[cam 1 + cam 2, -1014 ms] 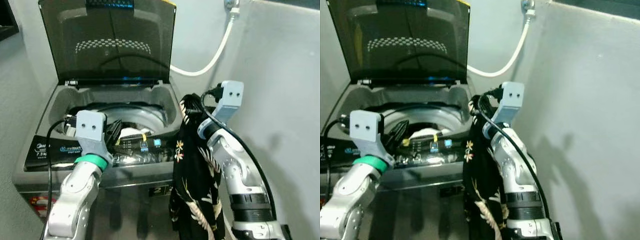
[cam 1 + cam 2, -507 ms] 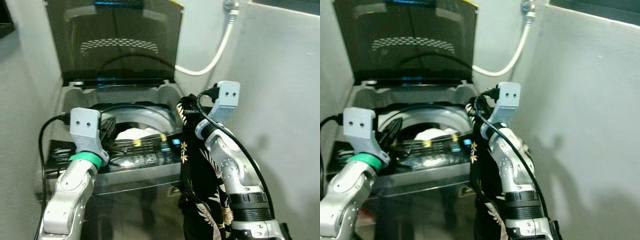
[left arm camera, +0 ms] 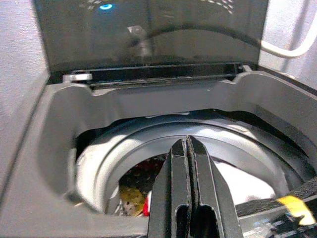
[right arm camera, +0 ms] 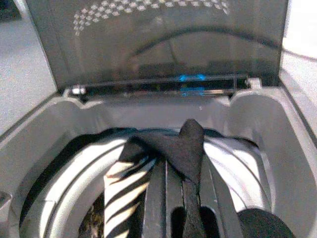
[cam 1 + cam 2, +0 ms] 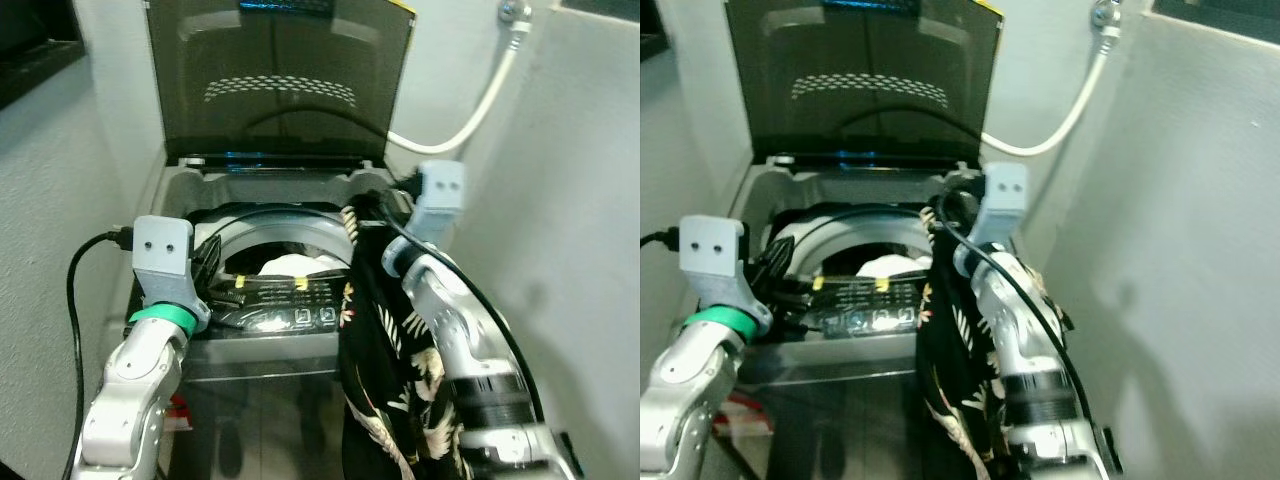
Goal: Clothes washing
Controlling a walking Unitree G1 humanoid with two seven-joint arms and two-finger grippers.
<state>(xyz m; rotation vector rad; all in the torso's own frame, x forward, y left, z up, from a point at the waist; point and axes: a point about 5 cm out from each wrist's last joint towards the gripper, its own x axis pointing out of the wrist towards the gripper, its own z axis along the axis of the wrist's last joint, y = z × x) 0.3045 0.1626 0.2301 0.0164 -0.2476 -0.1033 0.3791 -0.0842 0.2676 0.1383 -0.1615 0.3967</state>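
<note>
From the head we see the washing machine [image 5: 270, 330], lid raised; a black floral shirt [image 5: 385, 390] hangs over its front right corner. Left wrist: our left hand [image 3: 187, 148], fingers together and empty, above the drum. Right wrist: our right hand [image 4: 173, 171] pinches the shirt over the drum.

The lower hem of the black floral garment [image 5: 385, 400] is cut off by the picture's bottom edge. The right front corner of the washing machine [image 5: 260, 340] is hidden behind the garment. Laundry inside the drum [image 3: 131, 198] is partly covered by the left gripper [image 3: 187, 148] and cannot be identified.
</note>
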